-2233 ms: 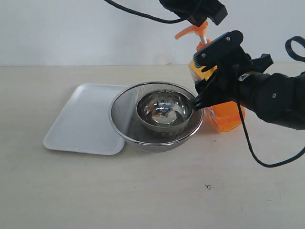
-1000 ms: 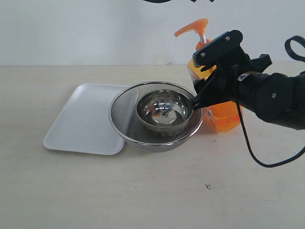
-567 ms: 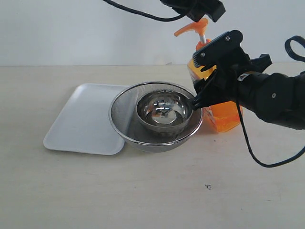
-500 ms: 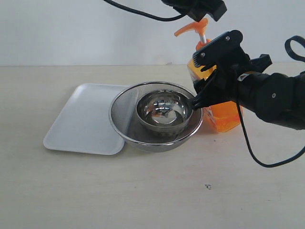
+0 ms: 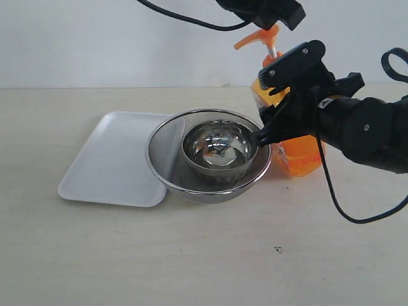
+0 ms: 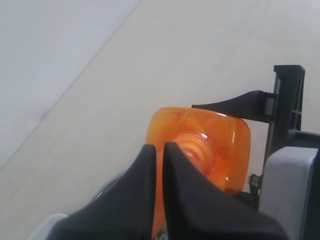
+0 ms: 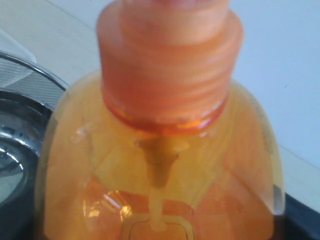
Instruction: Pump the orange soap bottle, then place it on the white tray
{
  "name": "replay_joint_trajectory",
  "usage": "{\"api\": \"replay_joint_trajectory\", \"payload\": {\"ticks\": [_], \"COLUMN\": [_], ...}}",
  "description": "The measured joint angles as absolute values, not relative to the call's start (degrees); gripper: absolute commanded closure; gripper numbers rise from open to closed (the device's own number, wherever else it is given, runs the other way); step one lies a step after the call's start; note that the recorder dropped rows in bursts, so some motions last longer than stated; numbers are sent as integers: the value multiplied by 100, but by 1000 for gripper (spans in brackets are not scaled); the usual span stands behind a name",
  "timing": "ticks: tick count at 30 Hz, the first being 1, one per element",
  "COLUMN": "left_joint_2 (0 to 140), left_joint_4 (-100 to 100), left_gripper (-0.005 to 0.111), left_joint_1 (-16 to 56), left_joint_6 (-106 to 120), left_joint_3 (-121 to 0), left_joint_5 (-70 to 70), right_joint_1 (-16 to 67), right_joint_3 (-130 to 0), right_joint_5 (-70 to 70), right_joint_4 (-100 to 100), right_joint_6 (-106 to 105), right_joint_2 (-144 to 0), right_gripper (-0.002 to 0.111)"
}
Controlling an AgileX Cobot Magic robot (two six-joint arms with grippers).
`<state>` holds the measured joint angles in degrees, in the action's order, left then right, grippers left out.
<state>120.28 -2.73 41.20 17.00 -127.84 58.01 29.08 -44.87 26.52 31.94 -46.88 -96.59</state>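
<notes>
The orange soap bottle (image 5: 299, 156) stands upright on the table, right of the strainer, and it fills the right wrist view (image 7: 160, 150). My right gripper (image 5: 262, 105) is shut on the bottle's body from the side. Its orange pump head (image 5: 255, 40) sticks out to the left on a white stem. My left gripper (image 5: 268, 20) comes down from above and rests on the pump head with its fingers shut. In the left wrist view those fingers (image 6: 145, 200) hide the pump head, with the bottle's shoulder (image 6: 225, 145) below them. The white tray (image 5: 108, 159) lies flat at the left.
A round steel mesh strainer (image 5: 166, 159) holding a steel bowl (image 5: 220, 150) sits between tray and bottle, overlapping the tray's right edge. Its rim (image 7: 25, 75) nearly touches the bottle. A black cable (image 5: 338, 197) loops off my right arm.
One second ago my left gripper was already at the pump head. It is still at the pump head. Bottle and right gripper have not moved.
</notes>
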Motion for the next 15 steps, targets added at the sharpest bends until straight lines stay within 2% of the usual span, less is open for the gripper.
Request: {"api": "replay_joint_trajectory", "payload": {"ticks": [15], "left_joint_2": [12065], "left_joint_4": [-426], "left_gripper": [102], "left_joint_1": [4117], "left_joint_6": [1722], "left_joint_3": [-12850], "left_joint_5": [6122], "right_joint_1": [2908], "right_joint_3": [-4487], "right_joint_5": [2652], "right_joint_4": [3194], "right_joint_6": [-4742], "right_joint_2": [-9659], "right_gripper": [108]}}
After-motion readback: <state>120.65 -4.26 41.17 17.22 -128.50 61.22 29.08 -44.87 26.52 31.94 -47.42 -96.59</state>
